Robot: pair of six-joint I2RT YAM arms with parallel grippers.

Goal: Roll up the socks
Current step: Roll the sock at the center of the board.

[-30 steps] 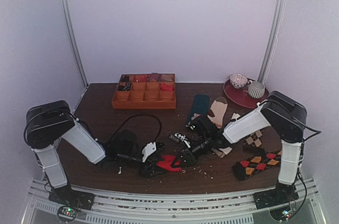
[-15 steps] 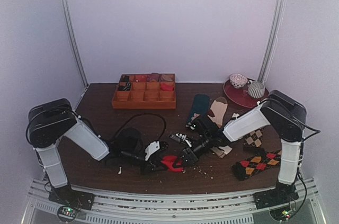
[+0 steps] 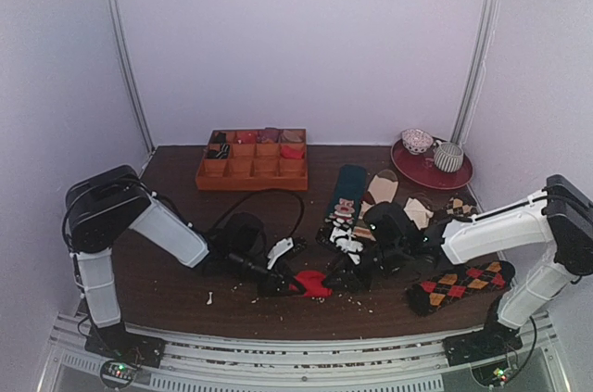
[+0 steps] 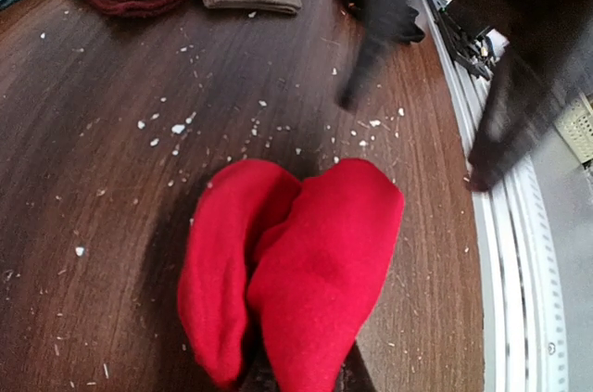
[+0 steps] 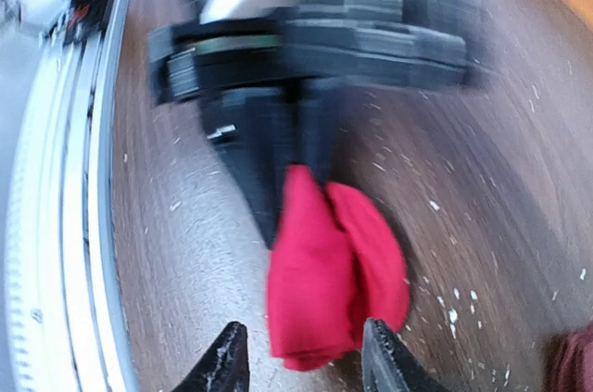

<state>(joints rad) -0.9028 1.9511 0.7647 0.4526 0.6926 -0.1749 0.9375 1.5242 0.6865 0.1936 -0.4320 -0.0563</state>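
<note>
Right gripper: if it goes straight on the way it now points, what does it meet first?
Most likely the bright red fabric socks, bundled just ahead of the right gripper; depth is unclear.

No text, label or number is readable on anything here

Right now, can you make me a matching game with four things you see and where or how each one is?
Things:
1. red socks
2. right gripper
3. wooden tray
4. argyle socks

Place or state:
A. far back, split into little compartments
B. open, holding nothing
C. pinched in the shut left gripper
D. lying flat at the front on the right side

Right pairs: 1-C, 2-B, 3-A, 4-D
</note>
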